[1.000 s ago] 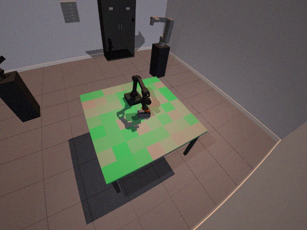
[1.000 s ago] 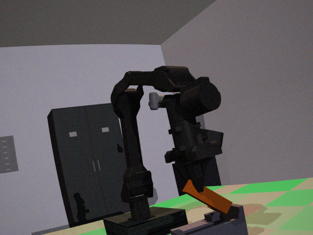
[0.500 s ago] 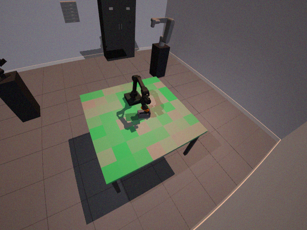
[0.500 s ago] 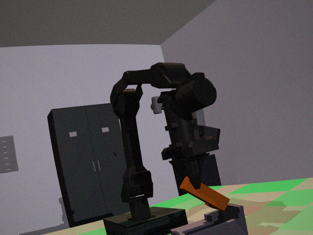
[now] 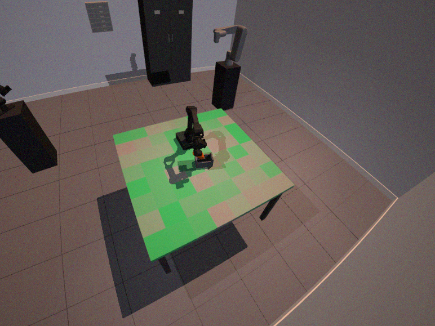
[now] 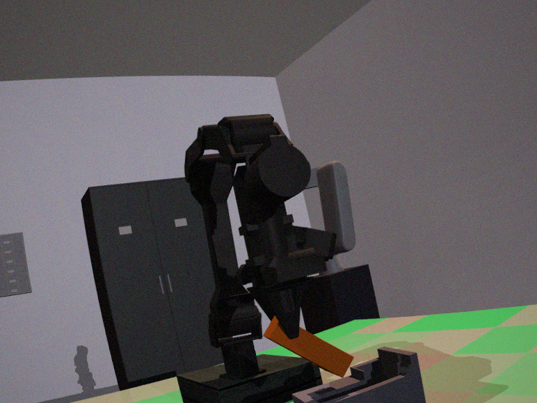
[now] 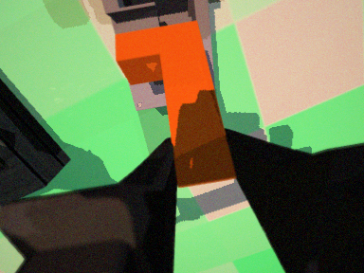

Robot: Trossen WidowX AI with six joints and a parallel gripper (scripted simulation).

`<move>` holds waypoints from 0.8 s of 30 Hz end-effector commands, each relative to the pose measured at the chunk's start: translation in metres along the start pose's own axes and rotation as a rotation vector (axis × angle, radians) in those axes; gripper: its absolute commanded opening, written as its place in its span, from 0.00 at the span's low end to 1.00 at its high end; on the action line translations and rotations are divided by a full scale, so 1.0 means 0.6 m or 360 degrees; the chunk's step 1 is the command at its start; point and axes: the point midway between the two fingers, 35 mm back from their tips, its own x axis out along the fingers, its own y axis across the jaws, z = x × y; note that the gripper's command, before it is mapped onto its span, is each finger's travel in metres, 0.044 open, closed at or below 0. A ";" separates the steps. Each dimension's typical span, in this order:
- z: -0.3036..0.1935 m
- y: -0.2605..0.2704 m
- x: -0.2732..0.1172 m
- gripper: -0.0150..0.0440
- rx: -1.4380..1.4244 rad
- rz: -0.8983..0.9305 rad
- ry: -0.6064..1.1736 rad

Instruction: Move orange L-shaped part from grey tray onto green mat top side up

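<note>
The orange L-shaped part (image 5: 200, 156) (image 6: 322, 351) (image 7: 182, 52) is out of its pocket and held in the air, tilted, with its L-shaped end lower and farther from the fingers. My gripper (image 5: 198, 153) (image 6: 289, 330) (image 7: 196, 139) is shut on its straight, raised end, one finger on each side. The grey tray (image 5: 204, 165) (image 6: 405, 378) (image 7: 199, 11) stands below and beyond the part, and its dark pocket shows empty in the wrist view. In the exterior view the part's low end is near the tray's rim. I cannot tell the green mat apart from the green table patches.
The table (image 5: 203, 197) has a green and tan patchwork top. The arm's base (image 5: 183, 142) (image 6: 250, 378) stands behind the tray and shows at the left in the wrist view (image 7: 24, 147). Shadows of the arm fall around the tray. A cabinet and pedestals stand beyond the table.
</note>
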 end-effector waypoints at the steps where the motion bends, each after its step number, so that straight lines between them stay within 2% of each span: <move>1: -0.027 0.003 0.000 0.25 -0.0005 -0.0002 0.0001; 24: -0.169 0.019 0.000 0.25 -0.0004 0.0000 0.0014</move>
